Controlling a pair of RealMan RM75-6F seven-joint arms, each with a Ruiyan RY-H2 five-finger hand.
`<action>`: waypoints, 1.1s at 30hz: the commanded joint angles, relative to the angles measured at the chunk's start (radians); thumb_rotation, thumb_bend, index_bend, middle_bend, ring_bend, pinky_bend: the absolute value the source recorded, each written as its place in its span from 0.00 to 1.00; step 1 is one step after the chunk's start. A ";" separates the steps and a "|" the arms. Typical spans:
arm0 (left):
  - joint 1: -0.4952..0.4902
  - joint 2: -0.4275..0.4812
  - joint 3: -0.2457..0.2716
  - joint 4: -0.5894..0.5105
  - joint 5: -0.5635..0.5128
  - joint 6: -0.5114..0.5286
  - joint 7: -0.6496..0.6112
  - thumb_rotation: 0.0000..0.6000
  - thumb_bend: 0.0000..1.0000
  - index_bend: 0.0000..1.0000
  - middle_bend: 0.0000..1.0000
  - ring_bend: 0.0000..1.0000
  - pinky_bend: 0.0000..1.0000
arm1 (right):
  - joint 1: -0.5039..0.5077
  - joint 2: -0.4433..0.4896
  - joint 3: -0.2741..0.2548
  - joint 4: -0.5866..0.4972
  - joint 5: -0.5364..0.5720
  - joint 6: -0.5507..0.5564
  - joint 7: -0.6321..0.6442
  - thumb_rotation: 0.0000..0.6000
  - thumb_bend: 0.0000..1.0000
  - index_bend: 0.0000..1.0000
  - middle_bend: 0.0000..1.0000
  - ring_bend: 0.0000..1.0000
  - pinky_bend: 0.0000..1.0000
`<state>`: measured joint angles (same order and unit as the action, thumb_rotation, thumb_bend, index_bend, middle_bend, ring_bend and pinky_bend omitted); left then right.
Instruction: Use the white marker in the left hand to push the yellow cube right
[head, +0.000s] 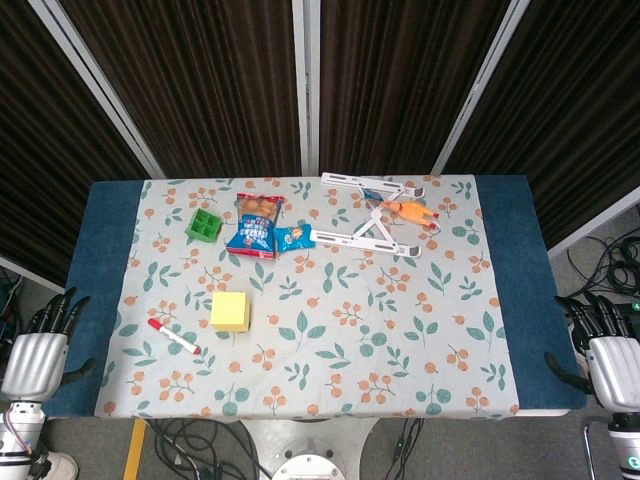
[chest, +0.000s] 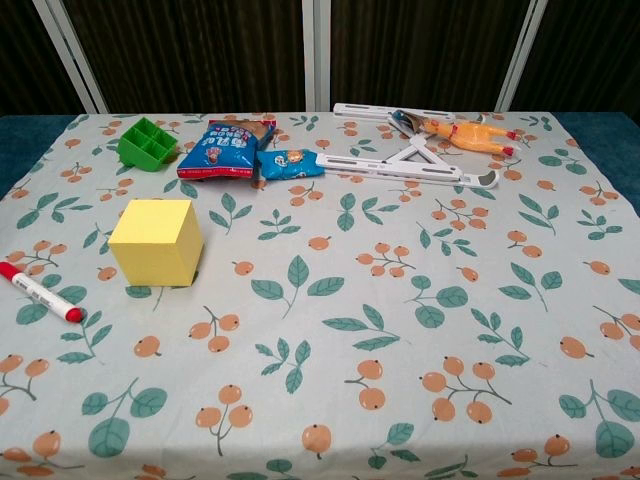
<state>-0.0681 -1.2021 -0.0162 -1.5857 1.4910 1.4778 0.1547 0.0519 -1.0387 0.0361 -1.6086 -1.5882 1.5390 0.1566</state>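
The yellow cube stands on the floral cloth, left of the middle. A white marker with red ends lies flat on the cloth just left of and nearer than the cube, a short gap apart from it. My left hand hangs off the table's left edge, fingers spread, holding nothing. My right hand hangs off the right edge, also spread and holding nothing. Neither hand shows in the chest view.
At the back lie a green tray, a blue snack bag, a small blue packet, a white folding stand and an orange rubber chicken.
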 joint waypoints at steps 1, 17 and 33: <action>-0.001 -0.004 0.000 0.007 0.001 0.000 -0.002 1.00 0.22 0.16 0.09 0.06 0.19 | -0.001 0.003 -0.001 -0.005 -0.001 0.001 -0.004 1.00 0.18 0.13 0.16 0.02 0.01; -0.091 -0.044 -0.024 0.107 0.084 -0.048 -0.076 1.00 0.21 0.29 0.25 0.10 0.19 | 0.002 0.022 0.002 -0.018 -0.007 0.001 -0.008 1.00 0.18 0.09 0.13 0.00 0.00; -0.306 -0.207 0.024 0.356 0.172 -0.316 -0.157 1.00 0.23 0.43 0.42 0.20 0.23 | 0.048 0.014 0.001 -0.022 -0.007 -0.073 -0.023 1.00 0.18 0.09 0.13 0.00 0.00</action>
<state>-0.3600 -1.3933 -0.0001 -1.2443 1.6602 1.1775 -0.0029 0.0968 -1.0240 0.0389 -1.6300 -1.5939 1.4692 0.1357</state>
